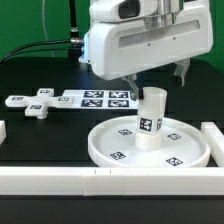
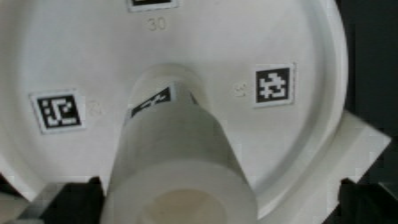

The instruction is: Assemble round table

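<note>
The large round rimmed disc [image 1: 185,148] lies flat on the black table at the exterior view's lower right; it fills the wrist view [image 2: 285,50]. The short thick cylinder leg [image 1: 150,120] stands upright on the disc's middle. Its top end faces the wrist camera [image 2: 178,185]. My gripper [image 1: 157,82] is around the leg's top, open, with one finger on each side and a gap to the leg on both sides [image 2: 217,196]. The cross-shaped foot [image 1: 38,103] lies on the table at the exterior view's left, apart from the gripper.
The marker board [image 1: 95,98] lies behind the disc, next to the foot. Long white bars edge the black surface at the front [image 1: 60,180] and at the exterior view's right [image 1: 212,140]. A green backdrop and cables are behind.
</note>
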Robot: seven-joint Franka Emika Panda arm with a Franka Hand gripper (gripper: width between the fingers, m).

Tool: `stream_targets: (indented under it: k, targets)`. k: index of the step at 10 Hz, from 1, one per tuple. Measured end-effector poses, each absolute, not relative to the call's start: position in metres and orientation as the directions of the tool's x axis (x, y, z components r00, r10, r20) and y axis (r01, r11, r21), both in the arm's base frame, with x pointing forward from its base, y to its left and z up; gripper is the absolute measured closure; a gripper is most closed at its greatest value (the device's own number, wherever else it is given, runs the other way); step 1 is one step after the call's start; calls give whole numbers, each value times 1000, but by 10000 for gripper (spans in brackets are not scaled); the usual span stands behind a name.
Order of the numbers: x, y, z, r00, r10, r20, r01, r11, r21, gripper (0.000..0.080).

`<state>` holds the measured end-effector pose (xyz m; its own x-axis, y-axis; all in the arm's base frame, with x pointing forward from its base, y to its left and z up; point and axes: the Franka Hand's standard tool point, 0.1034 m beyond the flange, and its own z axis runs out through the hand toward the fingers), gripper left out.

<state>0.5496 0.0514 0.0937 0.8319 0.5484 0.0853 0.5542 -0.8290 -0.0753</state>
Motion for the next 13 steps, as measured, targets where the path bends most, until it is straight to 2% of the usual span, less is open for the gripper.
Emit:
stream_targets:
  k: [1, 2, 5, 8, 13]
  targets:
    - [552, 54, 95, 793, 604, 86, 609, -791, -57, 151]
    - [556, 58, 97, 696, 713, 83, 717, -697, -23, 151]
    - [564, 74, 99, 499, 864, 62, 865, -501, 17, 151]
    - [564, 69, 97, 349, 936, 54, 936, -351, 27, 151]
    - [572, 58, 90, -160, 987, 0, 986, 160, 53, 151]
